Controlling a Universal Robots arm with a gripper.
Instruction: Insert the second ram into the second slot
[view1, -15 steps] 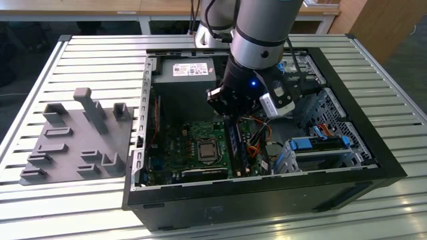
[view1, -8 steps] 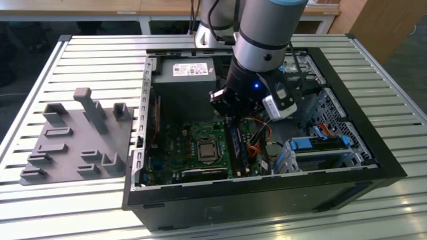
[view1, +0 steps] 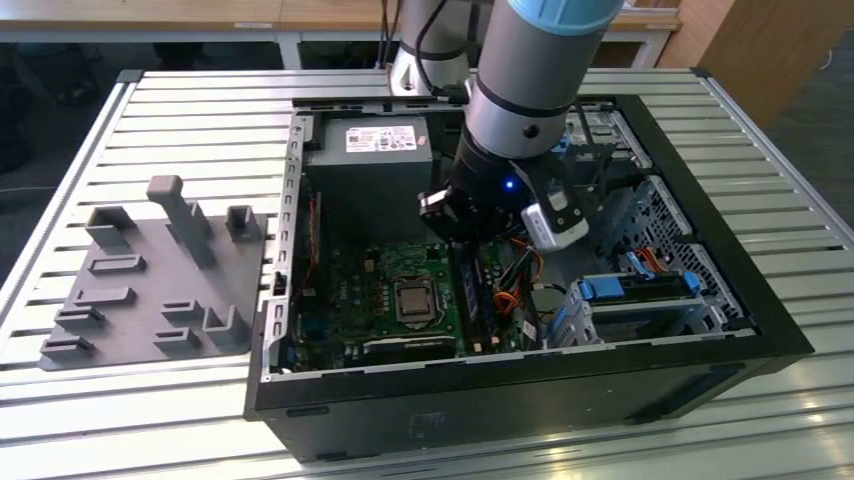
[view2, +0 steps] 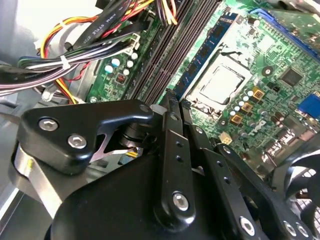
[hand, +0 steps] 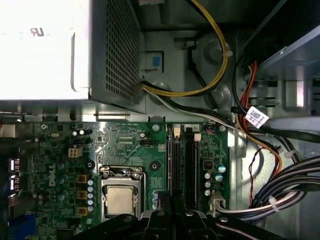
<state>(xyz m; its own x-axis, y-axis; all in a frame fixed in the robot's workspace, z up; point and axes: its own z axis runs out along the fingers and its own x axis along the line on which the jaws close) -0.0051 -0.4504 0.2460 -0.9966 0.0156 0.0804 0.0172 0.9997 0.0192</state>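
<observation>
The second ram (view2: 207, 55), a thin blue stick with dark chips, stands on edge in the slot nearest the CPU socket (view2: 222, 82) on the green motherboard. In the second wrist view my gripper (view2: 175, 97) has its two black fingers (view2: 167, 130) drawn together at the stick's near end, and it looks shut on that end. The first wrist view has the same gripper (hand: 170, 200) straddling the line of the long dark slots (hand: 173, 160). Seen from the exterior view, the gripper (view1: 467, 240) reaches down inside the open computer case (view1: 534, 375), just above the slots beside the socket.
A grey power supply (view1: 380, 140) fills the case's far end. Bundled cables (view2: 75, 45) run close beside the slots. A blue-fronted drive cage (view1: 641, 290) sits toward the exterior view's right. A grey fixture plate (view1: 160, 270) lies on the slatted table at that view's left.
</observation>
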